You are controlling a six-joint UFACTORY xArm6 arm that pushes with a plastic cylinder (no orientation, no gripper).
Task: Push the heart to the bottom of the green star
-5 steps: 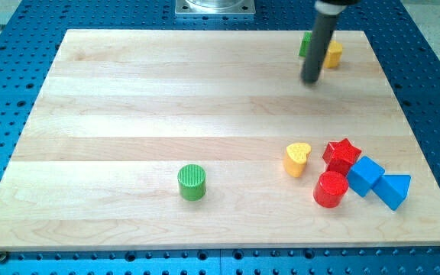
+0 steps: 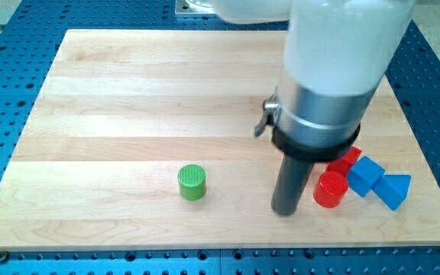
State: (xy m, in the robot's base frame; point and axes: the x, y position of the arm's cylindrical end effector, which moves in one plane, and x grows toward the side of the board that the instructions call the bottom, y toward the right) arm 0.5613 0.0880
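Observation:
My tip (image 2: 285, 211) rests on the board near the view's bottom, just left of the red cylinder (image 2: 329, 190). The arm's large white and grey body fills the view's upper right and hides the yellow heart and the green star; neither shows. Part of the red star (image 2: 350, 157) peeks out under the arm's dark collar. The rod stands where the heart was seen before, or just below that spot.
A green cylinder (image 2: 192, 182) stands at the view's bottom centre, left of my tip. A blue cube (image 2: 365, 175) and a blue triangular block (image 2: 393, 189) sit right of the red cylinder. The wooden board (image 2: 128, 99) lies on a blue perforated table.
The arm has swung from the view's top right down to the bottom centre right. Its body now covers the heart, green star and yellow block that showed before.

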